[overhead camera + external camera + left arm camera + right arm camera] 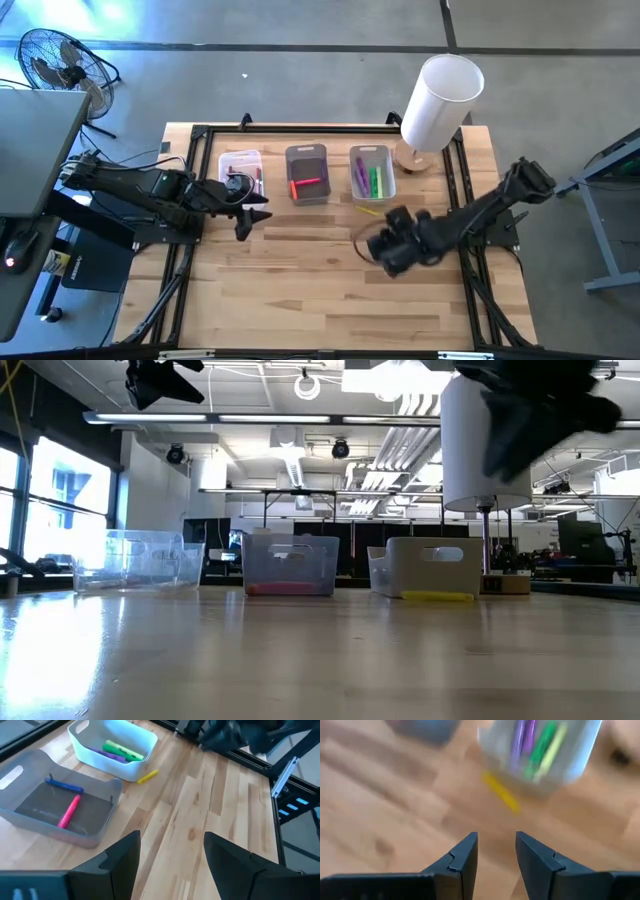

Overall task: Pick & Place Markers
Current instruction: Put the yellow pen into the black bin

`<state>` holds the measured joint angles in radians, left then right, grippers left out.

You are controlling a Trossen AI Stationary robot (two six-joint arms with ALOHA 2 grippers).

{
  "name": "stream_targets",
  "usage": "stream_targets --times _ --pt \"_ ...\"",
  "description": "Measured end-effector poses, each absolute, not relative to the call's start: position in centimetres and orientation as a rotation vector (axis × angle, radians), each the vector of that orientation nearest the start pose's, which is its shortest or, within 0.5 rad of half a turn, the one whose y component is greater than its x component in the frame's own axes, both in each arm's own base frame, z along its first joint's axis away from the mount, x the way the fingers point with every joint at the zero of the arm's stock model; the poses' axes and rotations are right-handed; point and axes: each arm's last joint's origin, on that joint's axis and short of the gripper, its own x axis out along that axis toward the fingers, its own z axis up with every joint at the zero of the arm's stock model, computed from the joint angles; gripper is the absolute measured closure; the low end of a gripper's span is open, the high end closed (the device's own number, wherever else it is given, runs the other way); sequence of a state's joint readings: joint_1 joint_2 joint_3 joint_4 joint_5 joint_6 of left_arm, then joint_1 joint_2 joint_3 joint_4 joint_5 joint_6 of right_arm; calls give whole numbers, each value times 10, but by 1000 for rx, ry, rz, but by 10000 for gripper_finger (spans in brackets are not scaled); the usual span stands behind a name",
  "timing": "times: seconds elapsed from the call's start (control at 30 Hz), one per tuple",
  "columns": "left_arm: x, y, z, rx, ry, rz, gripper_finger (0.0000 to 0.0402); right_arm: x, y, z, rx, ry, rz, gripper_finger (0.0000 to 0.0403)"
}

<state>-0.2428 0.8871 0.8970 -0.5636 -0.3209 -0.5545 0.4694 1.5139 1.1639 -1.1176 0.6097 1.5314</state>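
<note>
A: Judging from how things lie, which step is in hand?

B: One yellow marker (370,209) is seen on the desk (300,290), just outside the white bin (352,172), close to its front wall. Green, yellow-green and purple markers (374,181) are already held in that bin, and a pink marker (69,811) and a blue one (64,785) lie in the grey bin (306,174) beside it. The stray yellow one is probably meant to be picked next.

A: How are the end effectors placed?

B: The right end effector (496,851) is held above the desk, near the yellow marker, fingers parted narrowly with nothing between them. The left end effector (171,851) is held wide and empty over the desk in front of the clear bin (241,165).

A: How is the pick best done?

B: The fingers should be turned so the marker's barrel is crossed, not followed. The gap should be centred over the barrel's middle before any descent. Contact with the bin wall is to be avoided, since the marker lies so close to it and could be rolled underneath.
</note>
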Motion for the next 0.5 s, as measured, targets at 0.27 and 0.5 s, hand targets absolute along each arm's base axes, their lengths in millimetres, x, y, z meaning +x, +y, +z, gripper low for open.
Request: stream_targets --times 0.27,0.5 --pt "177 -33 324 -392 448 246 186 217 131 171 680 771 -788 281" --pt "178 -34 325 -426 425 243 186 192 112 125 676 649 -691 293"
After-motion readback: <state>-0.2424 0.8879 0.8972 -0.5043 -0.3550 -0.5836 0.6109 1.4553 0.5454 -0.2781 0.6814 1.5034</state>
